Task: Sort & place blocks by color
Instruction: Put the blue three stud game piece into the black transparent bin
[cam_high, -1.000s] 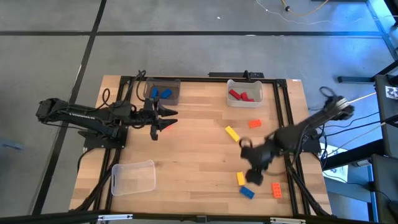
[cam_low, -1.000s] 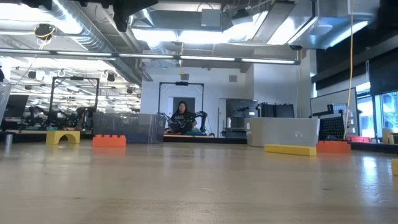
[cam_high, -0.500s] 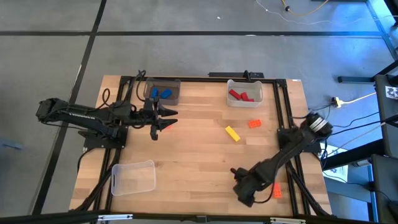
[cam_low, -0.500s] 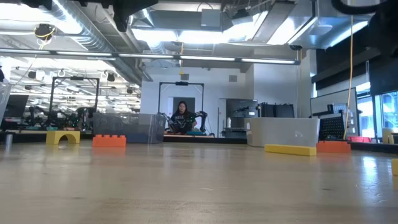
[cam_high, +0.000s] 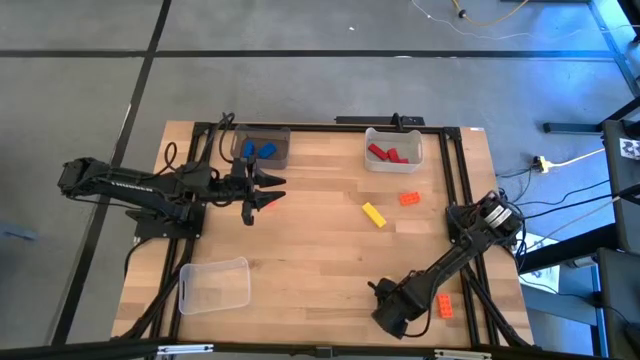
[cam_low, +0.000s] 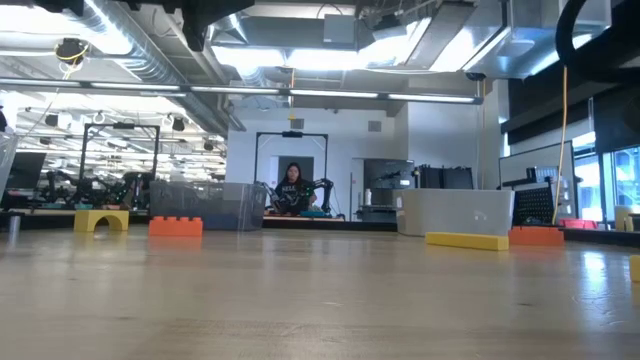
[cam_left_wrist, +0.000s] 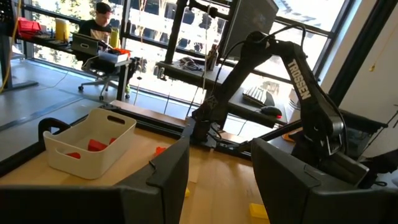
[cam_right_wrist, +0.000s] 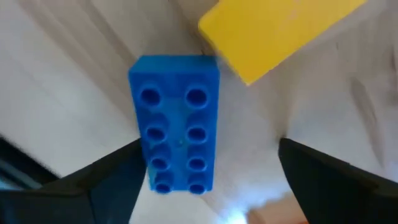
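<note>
My right gripper (cam_high: 392, 312) points down near the table's front edge, open. In its wrist view a blue block (cam_right_wrist: 177, 124) lies flat, studs up. One end of it is between the fingers (cam_right_wrist: 118, 180), close beside one of them and apart from the other. A yellow block (cam_right_wrist: 273, 31) lies just past the blue one. In the high view the gripper hides both. My left gripper (cam_high: 266, 190) hangs open above the table's left half with nothing in it. A yellow block (cam_high: 373, 214) and an orange block (cam_high: 409, 198) lie at centre right, and another orange block (cam_high: 445, 306) beside the right gripper.
A bin (cam_high: 262, 146) with blue blocks stands at the far left. A bin (cam_high: 393, 148) with red blocks stands at the far right. A clear bin (cam_high: 213, 285) with nothing in it sits at the near left. A person sits in the room behind the table (cam_low: 291, 188).
My right gripper has gone down and toward the table's near edge, tipping from a slant to point almost straight down. It now stands over the blue and yellow blocks at the front right and hides them from above. The blocks have stayed where they were.
</note>
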